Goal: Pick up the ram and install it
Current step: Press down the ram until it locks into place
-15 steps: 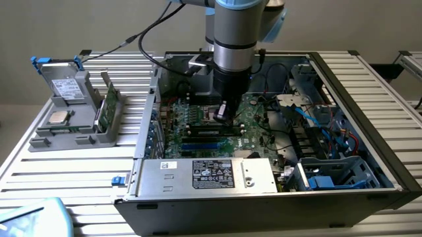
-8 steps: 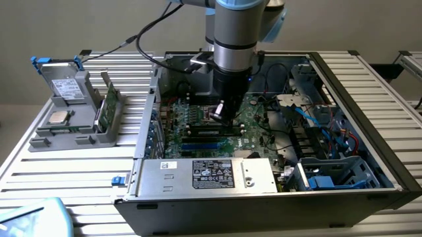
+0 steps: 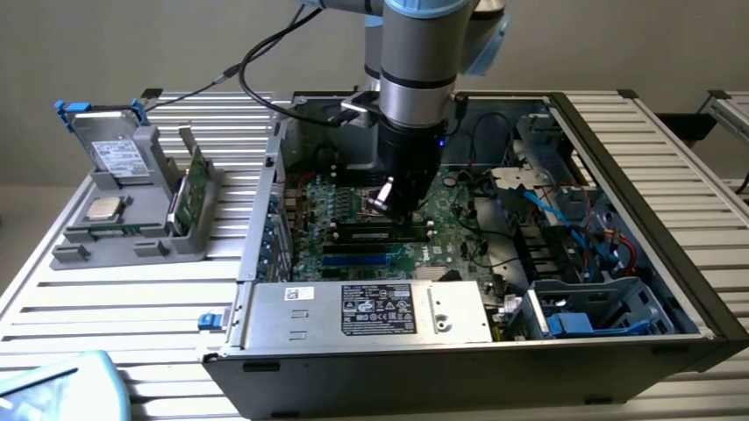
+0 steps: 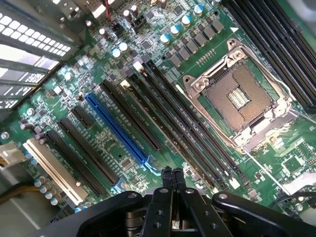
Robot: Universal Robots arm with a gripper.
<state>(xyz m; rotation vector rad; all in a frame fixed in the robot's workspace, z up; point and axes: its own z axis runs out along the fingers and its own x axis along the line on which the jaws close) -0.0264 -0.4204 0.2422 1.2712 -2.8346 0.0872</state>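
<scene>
The ram (image 3: 374, 234), as far as we can judge, is the dark narrow stick lying along the memory slots (image 4: 187, 128) just under the arm; we cannot tell whether it is fully seated. Working down in size, the slatted worktop (image 3: 140, 289) carries the open computer case (image 3: 468, 377), whose walls, power supply (image 3: 374, 311) and loose cables (image 3: 562, 210) fence in the motherboard (image 3: 462, 224). That leaves free room mainly straight above. The empty processor socket (image 4: 237, 98) sits just beside the slots, so we would count sideways drift as a risk. The claw (image 3: 392, 203) hangs low over the slots with its fingertips (image 4: 167, 174) pressed together and nothing between them. We expect the stick to be light, stiff and brittle, with delicate chips. It is best taken by its long top edge or its short ends, and pressed evenly rather than twisted.
</scene>
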